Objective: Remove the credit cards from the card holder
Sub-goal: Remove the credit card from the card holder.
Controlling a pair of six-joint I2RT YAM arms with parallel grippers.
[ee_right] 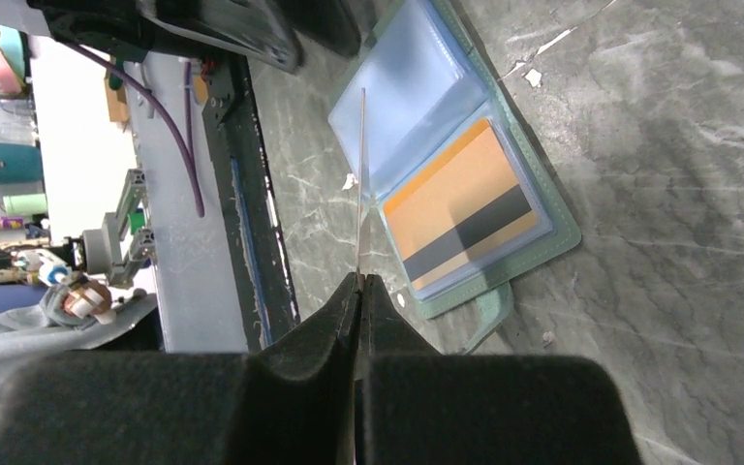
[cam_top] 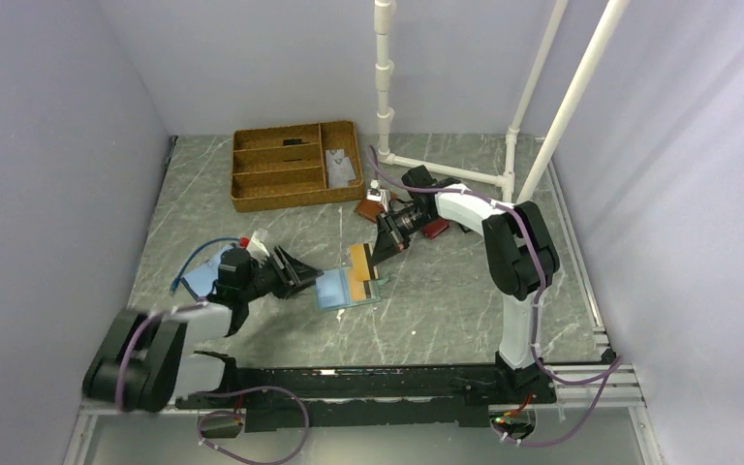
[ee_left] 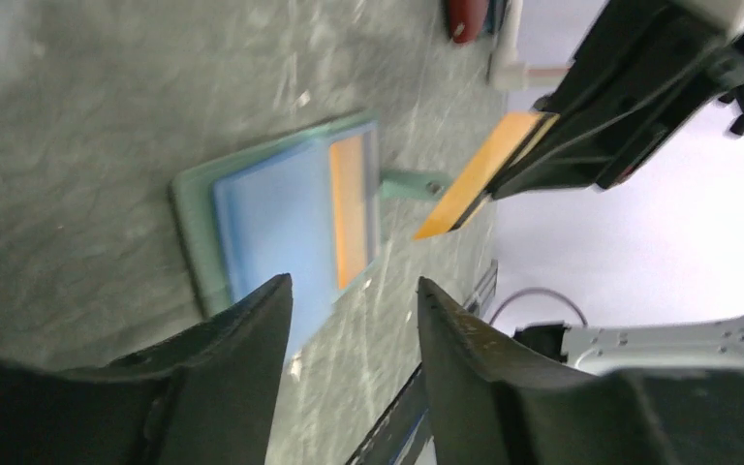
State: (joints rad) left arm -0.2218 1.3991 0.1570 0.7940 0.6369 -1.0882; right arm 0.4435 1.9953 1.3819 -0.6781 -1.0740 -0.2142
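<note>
The card holder [cam_top: 334, 291] lies open on the table, light blue with a greenish edge. An orange card with a dark stripe [ee_right: 465, 208] sits in its clear pocket. My right gripper [ee_right: 359, 279] is shut on another orange credit card [cam_top: 359, 262], held upright just above the holder's right half. That card shows edge-on in the right wrist view [ee_right: 360, 174] and slanted in the left wrist view [ee_left: 484, 174]. My left gripper [cam_top: 312, 276] is open and empty at the holder's left edge. The holder [ee_left: 271, 208] lies just beyond its fingertips [ee_left: 276, 291].
A wooden divided tray [cam_top: 291, 165] stands at the back, with whitish cards [cam_top: 342, 167] in its right compartment. A brown wallet [cam_top: 370, 208] and a red wallet [cam_top: 436, 230] lie by the right arm. A flat light blue piece with a blue cable [cam_top: 201, 276] lies left. White pipes [cam_top: 446, 170] stand behind.
</note>
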